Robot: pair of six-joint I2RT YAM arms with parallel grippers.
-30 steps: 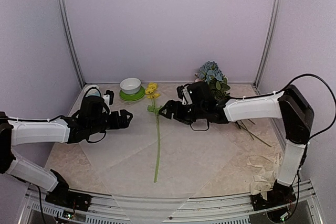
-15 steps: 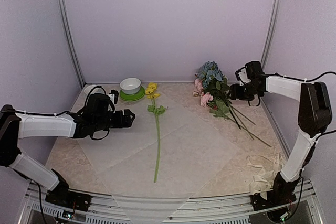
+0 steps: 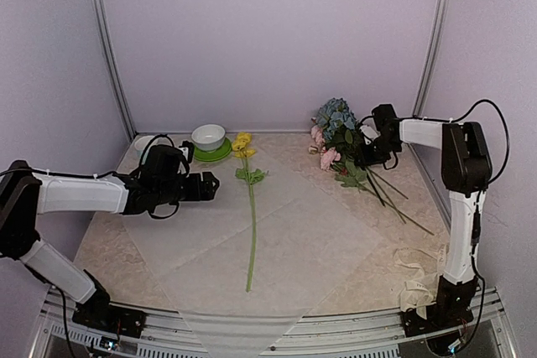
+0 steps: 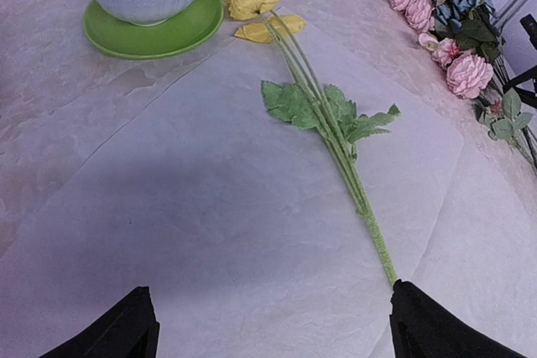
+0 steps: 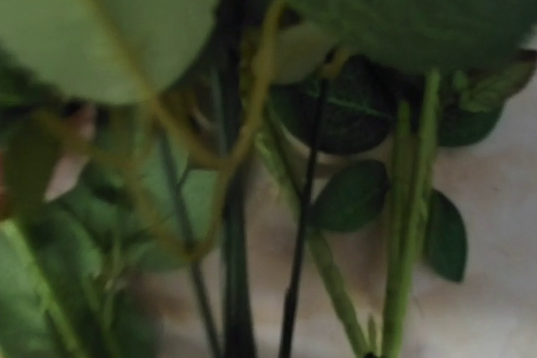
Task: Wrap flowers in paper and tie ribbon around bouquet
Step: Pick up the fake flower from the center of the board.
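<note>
A yellow-headed flower (image 3: 251, 207) lies alone along the middle of the white paper (image 3: 277, 245). In the left wrist view its stalk (image 4: 348, 165) runs down to my right fingertip (image 4: 428, 329). My left gripper (image 3: 210, 184) (image 4: 273, 333) is open wide, low over the paper just left of that stalk. The other flowers (image 3: 340, 136), blue and pink heads with leaves, lie at the back right. My right gripper (image 3: 367, 153) is in among their stalks (image 5: 403, 207). The right wrist view shows only blurred stalks and leaves, and its fingers are hidden. The cream ribbon (image 3: 419, 278) lies crumpled at the front right.
A white bowl (image 3: 208, 135) sits on a green saucer (image 3: 210, 153) at the back left, close to the yellow blooms. Metal frame posts (image 3: 107, 48) stand at the back corners, and purple walls close in the table.
My right arm has swung from beside the yellow flower at the centre back to the flower bunch on the right. My left gripper has edged right, toward the yellow stalk.
</note>
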